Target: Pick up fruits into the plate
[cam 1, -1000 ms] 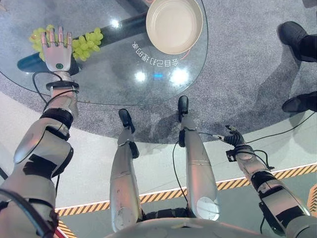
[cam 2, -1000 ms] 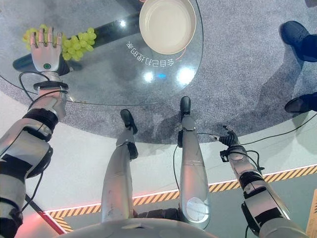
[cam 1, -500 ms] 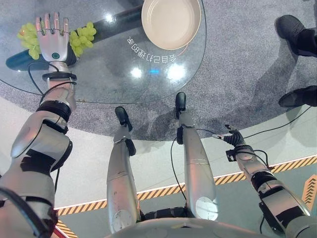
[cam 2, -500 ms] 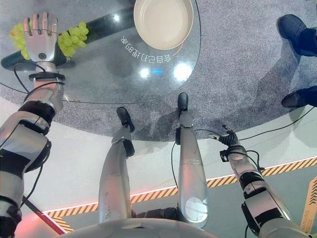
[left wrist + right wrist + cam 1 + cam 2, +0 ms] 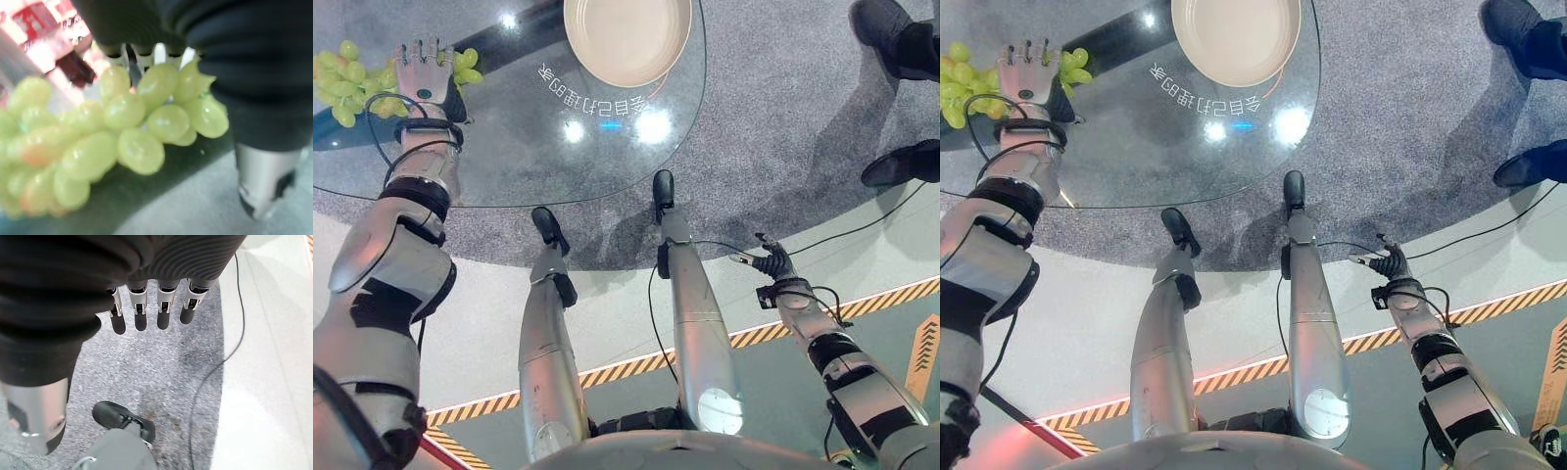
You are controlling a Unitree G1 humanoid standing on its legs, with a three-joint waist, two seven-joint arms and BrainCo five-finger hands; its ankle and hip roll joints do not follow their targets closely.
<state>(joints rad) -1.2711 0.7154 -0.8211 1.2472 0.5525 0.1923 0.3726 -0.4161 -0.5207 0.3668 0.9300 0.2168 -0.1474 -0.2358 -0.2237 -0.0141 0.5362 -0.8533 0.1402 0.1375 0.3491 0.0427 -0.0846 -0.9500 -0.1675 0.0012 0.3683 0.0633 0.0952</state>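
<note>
Where the glass table (image 5: pixel 509 157) curves away, left robot hand (image 5: pixel 421 78) over grapes (image 5: pixel 342 83), plate (image 5: pixel 626 39) well apart

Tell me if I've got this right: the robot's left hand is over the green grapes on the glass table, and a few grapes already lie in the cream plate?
Not quite. The left hand is indeed over the green grapes on the glass table, but the cream plate is empty, as the left eye view shows. All the grapes are at the hand.
</note>
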